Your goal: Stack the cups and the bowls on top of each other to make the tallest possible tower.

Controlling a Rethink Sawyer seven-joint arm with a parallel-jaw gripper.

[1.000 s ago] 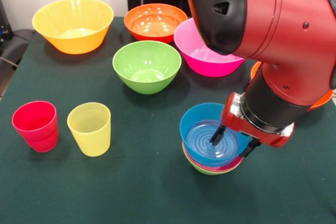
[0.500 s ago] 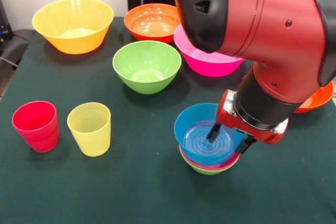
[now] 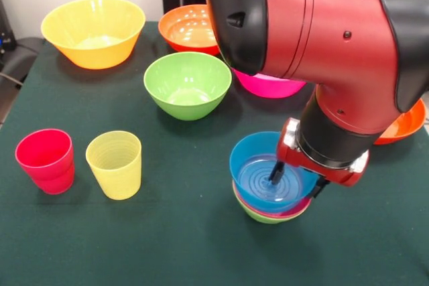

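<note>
The tower stands at the front right: a blue bowl nested on a pink-red bowl, with a small light-green bowl lowest. My gripper straddles the blue bowl's right rim, one finger inside and the other outside, open around the rim. A red cup and a translucent yellow cup stand upright side by side at the front left, apart from the gripper.
Loose bowls sit further back: a large yellow-orange bowl, an orange bowl, a green bowl, and a pink bowl partly hidden behind my arm. Another orange bowl peeks out at the right. All rest on the dark green table.
The gripper and the nested bowls shifted a little left, then back right to about where they began. The arm's upper part has swung left, covering more of the pink bowl.
</note>
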